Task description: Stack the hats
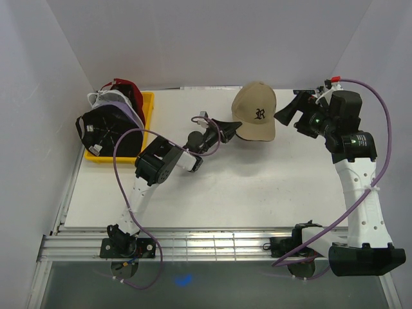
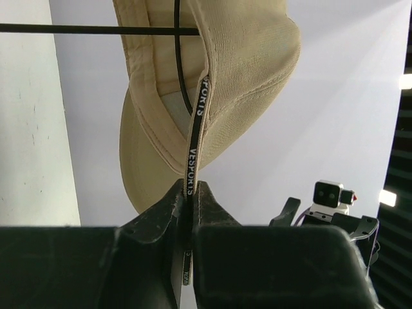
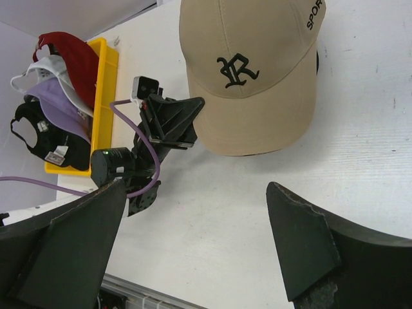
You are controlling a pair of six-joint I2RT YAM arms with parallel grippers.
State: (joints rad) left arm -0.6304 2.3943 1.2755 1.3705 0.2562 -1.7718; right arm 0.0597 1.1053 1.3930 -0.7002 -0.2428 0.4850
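Cap [image 1: 254, 109] pinched only by inner band in left pincer [image 2: 191, 193]; right pincer [image 3: 196, 190] gaped wide, empty. Thin grip tbh, cap likely slipped and dropped if swung toward stack [image 1: 111, 125].

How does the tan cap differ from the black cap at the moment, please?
The tan cap is held above the table; the black cap sits in the yellow tray, nested against other caps. The left gripper pinches the tan cap's edge; no gripper touches the black cap. Both are fabric baseball caps.

Tan cap [image 1: 255, 111] crown-up, four caps [image 1: 111, 121] nested, far left
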